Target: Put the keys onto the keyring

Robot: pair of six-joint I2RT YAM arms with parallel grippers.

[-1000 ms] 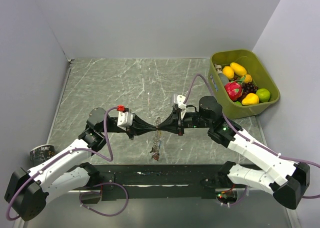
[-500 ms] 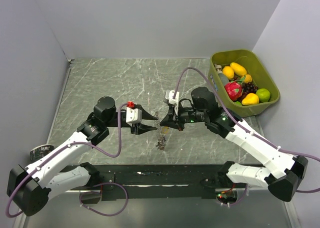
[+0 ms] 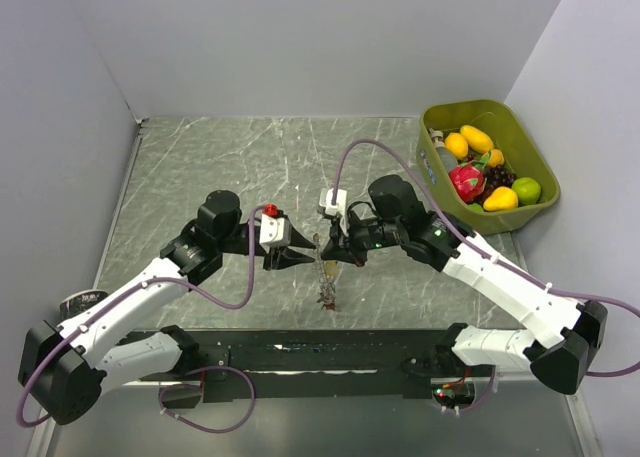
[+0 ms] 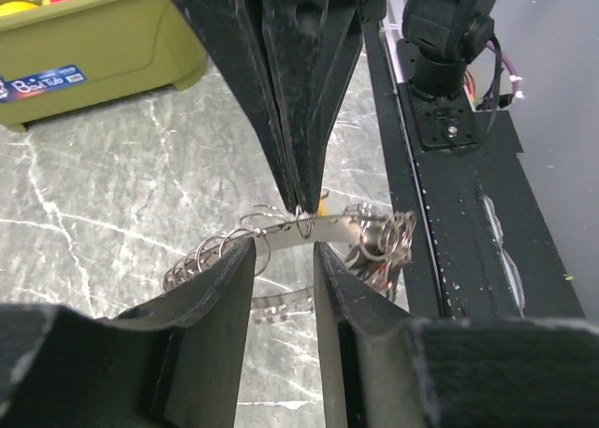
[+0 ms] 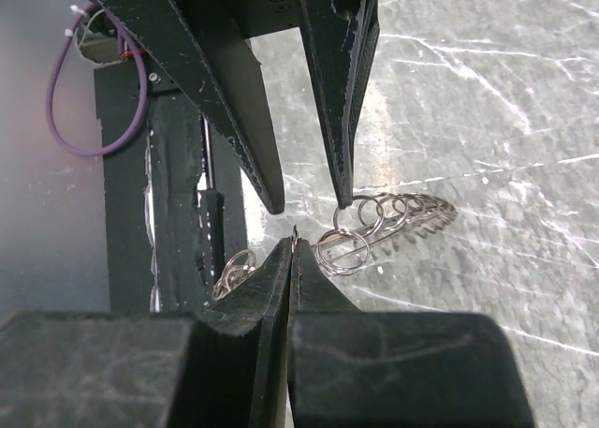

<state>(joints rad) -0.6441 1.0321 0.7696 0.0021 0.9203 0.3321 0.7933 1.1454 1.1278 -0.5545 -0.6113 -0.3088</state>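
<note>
the right gripper (image 4: 299, 207) has its fingers pressed together, pinching the top of the keyring (image 4: 339, 228), a thin flat metal band. the left gripper (image 5: 308, 203) faces it tip to tip with its fingers apart, both on the same side of the band and clamping nothing. whether they touch the metal cannot be told. a row of small wire rings (image 4: 211, 257) is threaded on the band, and the keys (image 4: 382, 246) bunch at one end in a tangle of silver. in the top view the whole bundle hangs just below the two sets of fingertips, over the near middle of the table. whether its lower end touches the top cannot be told.

the table (image 3: 220, 167) is grey-green stone-look with white veins. a black rail (image 3: 320, 352) runs along its near edge. plain pale walls (image 3: 300, 47) close in three sides.

counted: two arms, the left arm (image 3: 120, 312) and the right arm (image 3: 510, 292), each white with black joints and one purple cable. there is one keyring. the keys are too bunched to number. one green bin (image 4: 122, 44) stands at the table's far right, well apart from the grippers. it holds fruit (image 3: 467, 182): at least six pieces, in yellow, red and green.
</note>
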